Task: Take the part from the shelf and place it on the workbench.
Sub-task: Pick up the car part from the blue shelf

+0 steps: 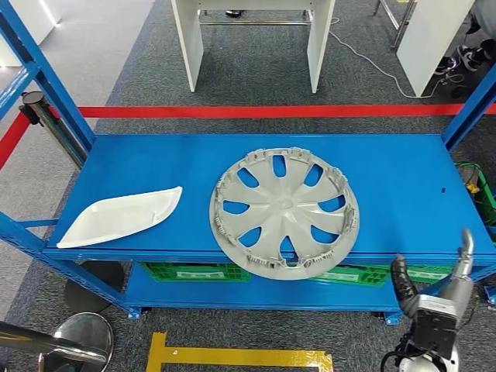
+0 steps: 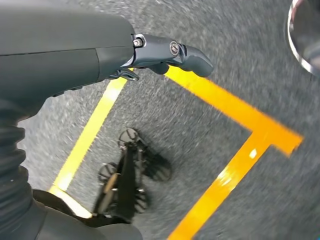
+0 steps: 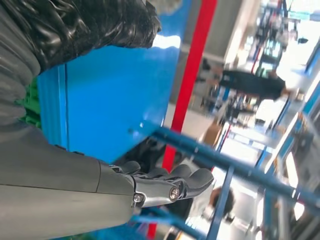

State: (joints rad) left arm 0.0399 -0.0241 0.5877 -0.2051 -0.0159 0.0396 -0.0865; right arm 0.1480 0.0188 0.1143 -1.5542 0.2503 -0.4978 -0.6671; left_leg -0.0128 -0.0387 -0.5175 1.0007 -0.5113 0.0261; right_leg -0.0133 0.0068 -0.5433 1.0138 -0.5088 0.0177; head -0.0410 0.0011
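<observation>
1. Wheel cover: the silver-grey spoked part lies flat on the blue shelf, near the shelf's middle; its near rim overhangs the shelf's front edge. No brand, label or writing can be read on it.
2. White panel: a curved white part lies flat on the same shelf, well apart from the wheel cover, toward the shelf's left end. It carries no legible marking.
3. Right hand: in the head view it is raised in front of the shelf's front edge, off to the right of the wheel cover and apart from it. Its fingers are extended and hold nothing. The lower part of the arm is cut off by the picture edge.
4. The right wrist view shows the grey fingers extended and bare against the shelf frame; the scene beyond the shelf is blurred, with people too indistinct to describe.
5. Left hand: the left wrist view shows it hanging over grey carpet with yellow floor tape. The index finger is straight and nothing is held; the other fingers are hard to make out.
6. Green crates sit on the lower shelf level below the wheel cover, mostly hidden by the upper shelf.
</observation>
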